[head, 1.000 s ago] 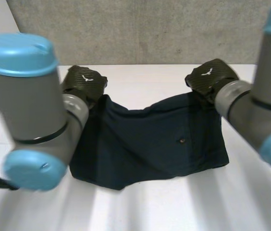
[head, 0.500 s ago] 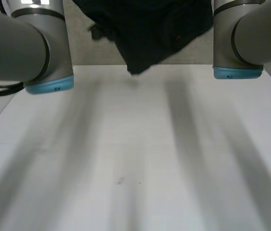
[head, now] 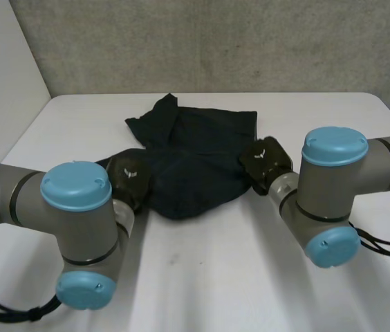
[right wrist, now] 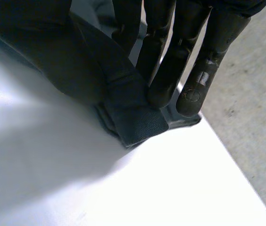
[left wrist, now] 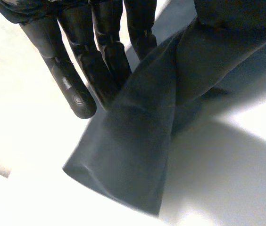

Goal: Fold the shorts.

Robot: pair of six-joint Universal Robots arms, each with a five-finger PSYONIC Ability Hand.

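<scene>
While resting on tabletop (head: 250, 277), pinched at near corners by left robot hand (head: 127, 176) and right robot hand (head: 264, 158), keeping shorts (head: 195, 152) spread.

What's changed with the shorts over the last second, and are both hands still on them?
The shorts were lifted off the table and swung high, then came back down nearer the far edge partly spread out, with the near side still held up. The left hand and right hand, earlier at the far corners, are now at the near side. Unchanged: each hand still pinches its own side.
</scene>
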